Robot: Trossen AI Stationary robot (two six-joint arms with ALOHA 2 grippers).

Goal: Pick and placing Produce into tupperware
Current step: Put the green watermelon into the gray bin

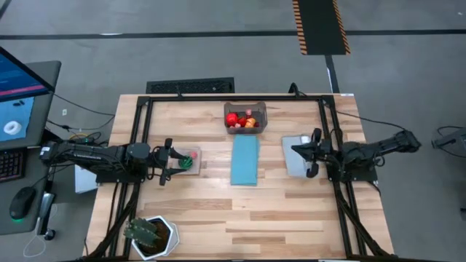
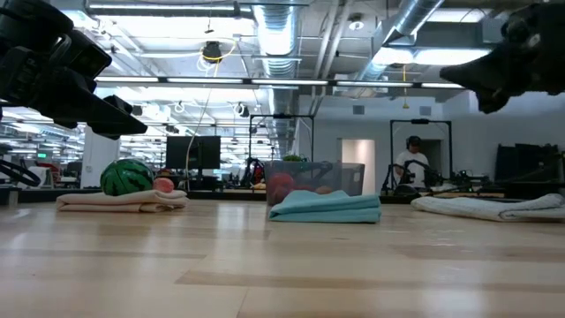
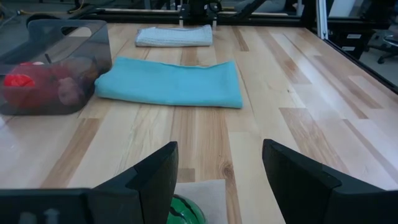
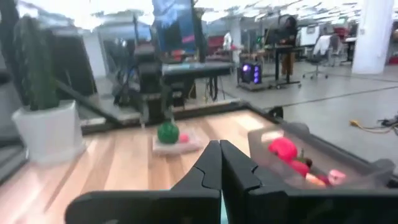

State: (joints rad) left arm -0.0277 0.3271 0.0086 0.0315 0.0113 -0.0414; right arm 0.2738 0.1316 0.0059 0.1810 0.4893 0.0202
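A round green toy (image 1: 187,161) and a small pink-red piece (image 1: 194,154) lie on a tan mat (image 1: 195,169) at the table's left. My left gripper (image 1: 178,161) is open and empty, raised over the green toy's left side. The toy shows low between its fingers in the left wrist view (image 3: 186,211). The translucent grey tupperware (image 1: 245,118) stands at the far middle and holds red, orange and pink produce (image 1: 240,121). My right gripper (image 1: 295,149) is shut and empty, raised over a grey mat (image 1: 297,161) at the right; it also shows in its own wrist view (image 4: 219,146).
A folded blue mat (image 1: 245,161) lies in the table's middle, between the two grippers. A spiky green plant in a white pot (image 1: 151,234) stands at the near left corner. Bare wood lies along the near side. A person (image 2: 411,163) is far off in the room.
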